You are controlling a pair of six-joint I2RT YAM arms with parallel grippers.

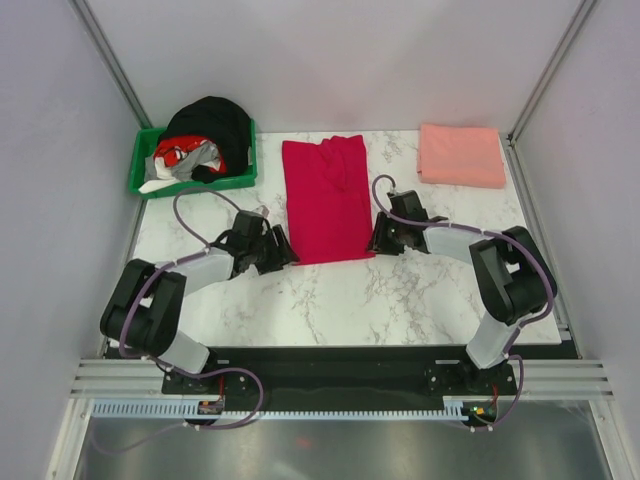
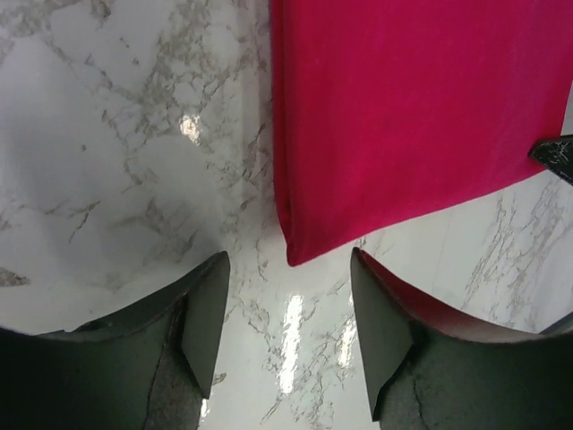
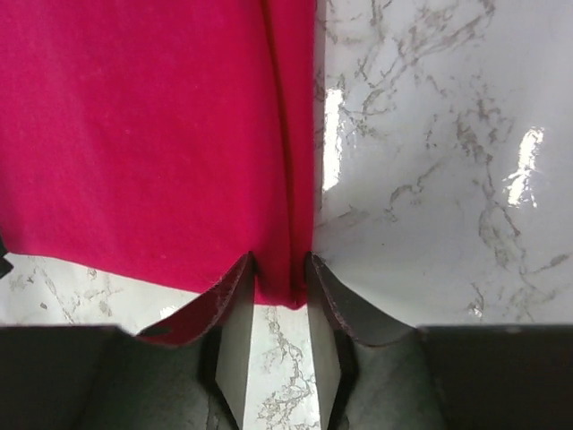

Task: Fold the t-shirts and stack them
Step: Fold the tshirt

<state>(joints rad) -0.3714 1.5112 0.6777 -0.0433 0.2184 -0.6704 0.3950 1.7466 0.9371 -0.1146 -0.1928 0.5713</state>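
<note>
The crimson red t-shirt [image 1: 325, 200] lies folded into a long strip on the middle of the marble table [image 1: 400, 300]. The pale salmon pink t-shirt [image 1: 462, 155] lies folded at the back right. My left gripper [image 1: 285, 252] is open and empty just short of the red shirt's near left corner [image 2: 300, 251], in the left wrist view [image 2: 286, 331]. My right gripper [image 1: 375, 238] is at the near right corner; in the right wrist view [image 3: 283, 269] its jaws stand narrowly apart with the shirt's folded edge [image 3: 286, 287] lying between them.
A green bin [image 1: 240, 178] with black, red and white clothes stands at the back left. Grey walls close in the table on the left, right and back. The right gripper's fingertip [image 2: 555, 157] shows at the right edge of the left wrist view.
</note>
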